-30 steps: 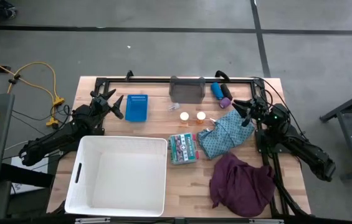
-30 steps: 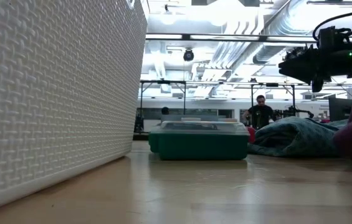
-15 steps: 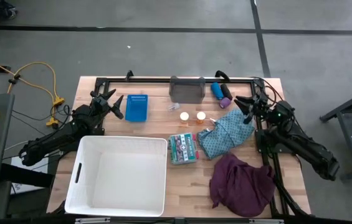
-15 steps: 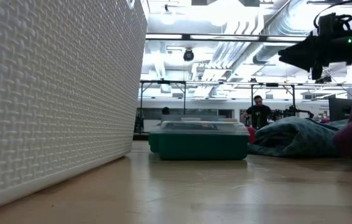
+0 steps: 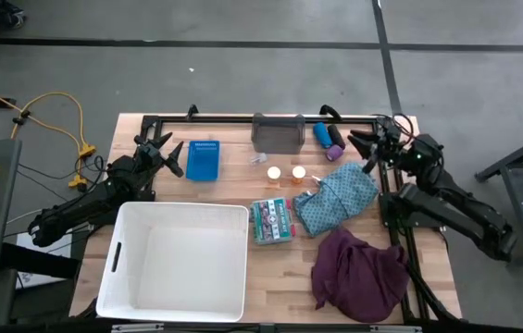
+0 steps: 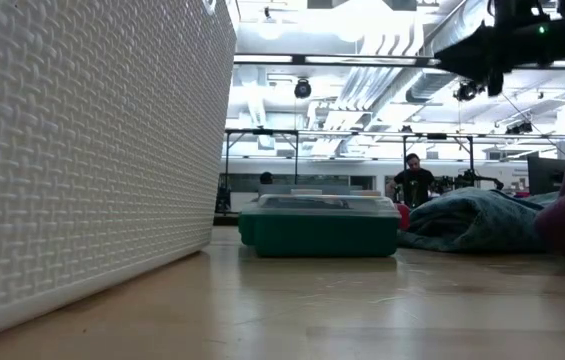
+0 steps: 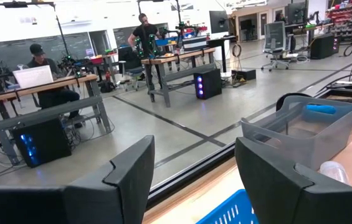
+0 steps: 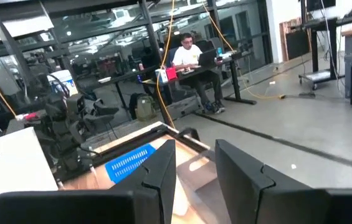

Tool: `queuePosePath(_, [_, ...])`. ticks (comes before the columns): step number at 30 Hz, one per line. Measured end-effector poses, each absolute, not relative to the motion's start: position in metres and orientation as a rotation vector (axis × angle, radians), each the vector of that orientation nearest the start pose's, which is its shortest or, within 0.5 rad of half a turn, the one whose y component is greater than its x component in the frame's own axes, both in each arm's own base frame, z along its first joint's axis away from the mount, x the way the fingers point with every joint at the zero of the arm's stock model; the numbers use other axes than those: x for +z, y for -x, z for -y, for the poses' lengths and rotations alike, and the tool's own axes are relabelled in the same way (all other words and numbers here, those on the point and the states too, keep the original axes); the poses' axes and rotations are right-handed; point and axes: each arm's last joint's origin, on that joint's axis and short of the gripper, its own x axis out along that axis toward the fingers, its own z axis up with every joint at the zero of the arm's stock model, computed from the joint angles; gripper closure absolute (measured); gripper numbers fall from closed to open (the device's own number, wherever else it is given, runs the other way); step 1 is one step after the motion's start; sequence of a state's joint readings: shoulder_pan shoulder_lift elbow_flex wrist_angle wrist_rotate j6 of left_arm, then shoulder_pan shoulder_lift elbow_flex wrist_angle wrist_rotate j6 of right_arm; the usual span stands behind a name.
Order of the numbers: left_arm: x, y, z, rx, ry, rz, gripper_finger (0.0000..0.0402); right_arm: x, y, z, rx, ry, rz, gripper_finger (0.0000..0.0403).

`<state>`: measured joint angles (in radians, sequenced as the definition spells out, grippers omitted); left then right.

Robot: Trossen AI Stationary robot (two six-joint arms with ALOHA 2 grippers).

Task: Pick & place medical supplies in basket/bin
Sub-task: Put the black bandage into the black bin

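Note:
The small blue roll (image 5: pixel 321 135) and small purple roll (image 5: pixel 335 148) lie at the table's far edge. Two orange bottles with white caps (image 5: pixel 273 173) (image 5: pixel 298 172) stand mid-table. The teal patterned cloth (image 5: pixel 338 199) lies crumpled right of centre, and the maroon cloth (image 5: pixel 360 271) is heaped near the right front. My right gripper (image 5: pixel 365 148) is open, raised in the air just right of the purple roll, beyond the teal cloth's far corner. My left gripper (image 5: pixel 176 155) is open beside a blue box (image 5: pixel 203 159), touching nothing.
A white basket (image 5: pixel 174 261) stands at the left front and fills the low view's left (image 6: pixel 82 150). A green lidded box (image 5: pixel 272 221) sits beside it. A clear grey container (image 5: pixel 278 133) stands at the far edge. A black frame rail (image 5: pixel 242 118) borders the far side.
My right gripper has risen and drawn back toward the table's far right corner, leaving the teal cloth's far corner. It has stayed open. The cloths, rolls and bottles lie as before.

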<state>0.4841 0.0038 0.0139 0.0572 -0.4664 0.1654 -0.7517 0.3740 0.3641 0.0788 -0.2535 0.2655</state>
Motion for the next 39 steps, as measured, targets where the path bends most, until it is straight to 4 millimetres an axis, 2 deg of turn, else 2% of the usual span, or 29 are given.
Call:
queuePosePath(8, [0.173,-0.077,-0.055,0.953,-0.153,-0.009,0.0185,0.303,-0.095,0.078,-0.478,-0.162,0.146,0.0302])
queuePosePath(14, [0.173,-0.077,-0.055,0.95,-0.153,-0.008,0.0185,0.309,-0.1,0.084,-0.478,-0.163,0.117,0.0302])
queuePosePath(21, [0.173,-0.077,-0.055,0.95,-0.153,-0.008,0.0185,0.305,-0.108,0.092,-0.518,-0.184,0.08,0.0302])
queuePosePath(33, [0.173,-0.077,-0.055,0.951,-0.153,-0.008,0.0185,0.28,-0.129,0.123,-0.809,-0.176,-0.093,0.0302])
queuePosePath(39, [0.173,-0.077,-0.055,0.952,-0.153,-0.009,0.0185,0.273,-0.141,0.134,-0.831,-0.153,-0.102,0.0302])
